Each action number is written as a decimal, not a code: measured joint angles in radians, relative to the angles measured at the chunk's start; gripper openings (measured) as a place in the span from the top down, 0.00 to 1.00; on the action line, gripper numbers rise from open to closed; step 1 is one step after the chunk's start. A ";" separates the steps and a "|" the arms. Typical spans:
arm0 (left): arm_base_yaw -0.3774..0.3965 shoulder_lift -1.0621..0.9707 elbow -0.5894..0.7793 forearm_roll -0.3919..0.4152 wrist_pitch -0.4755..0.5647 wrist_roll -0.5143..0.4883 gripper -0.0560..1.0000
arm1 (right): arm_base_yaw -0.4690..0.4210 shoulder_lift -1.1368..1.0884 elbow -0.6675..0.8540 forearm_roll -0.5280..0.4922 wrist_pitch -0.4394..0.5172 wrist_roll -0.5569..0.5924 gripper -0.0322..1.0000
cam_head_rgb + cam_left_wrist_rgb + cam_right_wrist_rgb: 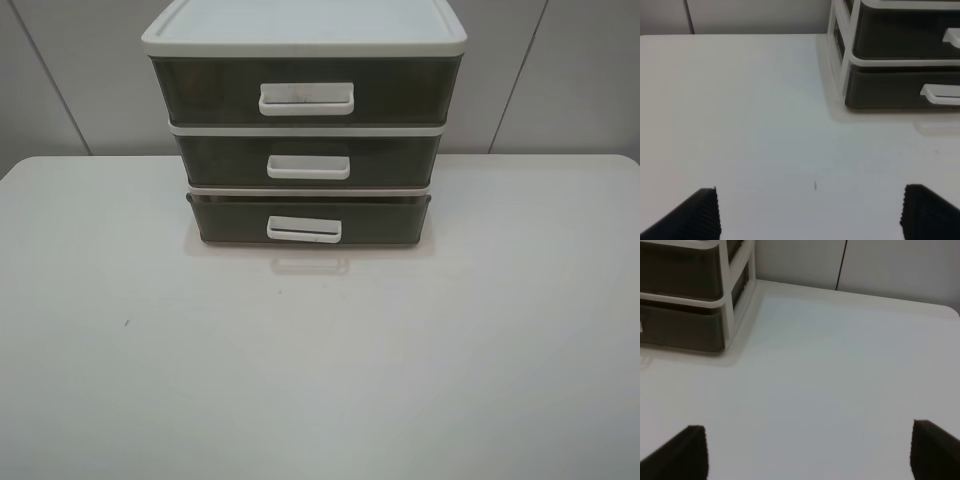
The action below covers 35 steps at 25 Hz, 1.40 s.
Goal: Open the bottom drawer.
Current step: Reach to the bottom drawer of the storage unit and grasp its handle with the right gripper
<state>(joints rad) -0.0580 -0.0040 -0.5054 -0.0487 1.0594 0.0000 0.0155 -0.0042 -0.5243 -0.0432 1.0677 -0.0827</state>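
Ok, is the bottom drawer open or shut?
Shut: the bottom drawer front sits level with the white frame in the wrist views; its handle is untouched.

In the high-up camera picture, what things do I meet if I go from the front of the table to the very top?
white table → bottom drawer → middle drawer → top drawer → white lid

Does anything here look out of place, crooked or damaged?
Nothing much. The drawer unit stands straight, but the bottom drawer's handle tilts a little down to the right. Only a tiny dark speck marks the white table, in front of the unit, to the left.
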 joint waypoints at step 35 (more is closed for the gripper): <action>0.000 0.000 0.000 0.000 0.000 0.000 0.24 | 0.035 0.654 -0.120 -0.003 -0.433 0.012 0.20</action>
<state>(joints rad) -0.0580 -0.0040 -0.5054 -0.0487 1.0594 0.0000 0.0506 0.6495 -0.6441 -0.0462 0.6345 -0.0702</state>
